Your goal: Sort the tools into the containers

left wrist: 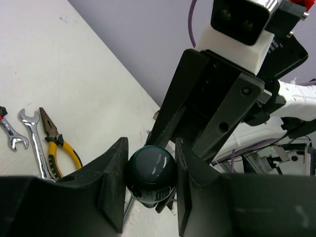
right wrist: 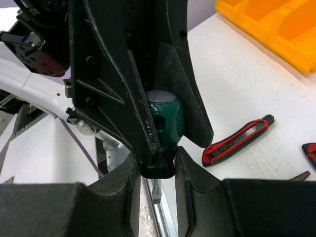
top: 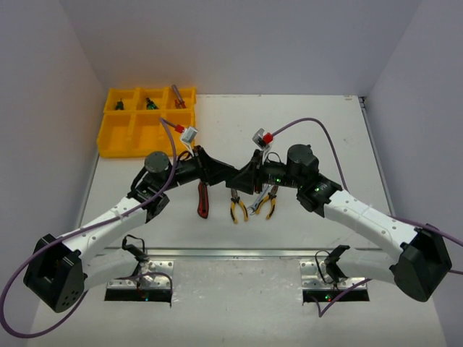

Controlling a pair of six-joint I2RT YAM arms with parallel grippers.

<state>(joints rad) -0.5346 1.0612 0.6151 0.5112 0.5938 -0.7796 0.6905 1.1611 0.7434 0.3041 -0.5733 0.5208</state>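
My two grippers meet above the table's middle, left gripper [top: 223, 173] facing right gripper [top: 243, 178]. Between them is a green-handled screwdriver. In the left wrist view its rounded handle end [left wrist: 150, 169] sits between my left gripper's [left wrist: 150, 177] fingers, which close on it. In the right wrist view the green handle [right wrist: 167, 118] is in the left fingers, and my right gripper [right wrist: 157, 170] is closed on the black collar below it. The yellow tray [top: 119, 141] stands at the far left; its three rear compartments each hold a tool.
On the table below the grippers lie a red-black utility knife [top: 202, 199], two yellow-handled pliers [top: 237, 210] and a silver wrench [top: 256, 207]. The knife [right wrist: 237, 141] and tray [right wrist: 276, 24] show in the right wrist view; wrenches [left wrist: 34, 143] and pliers [left wrist: 61, 145] show in the left.
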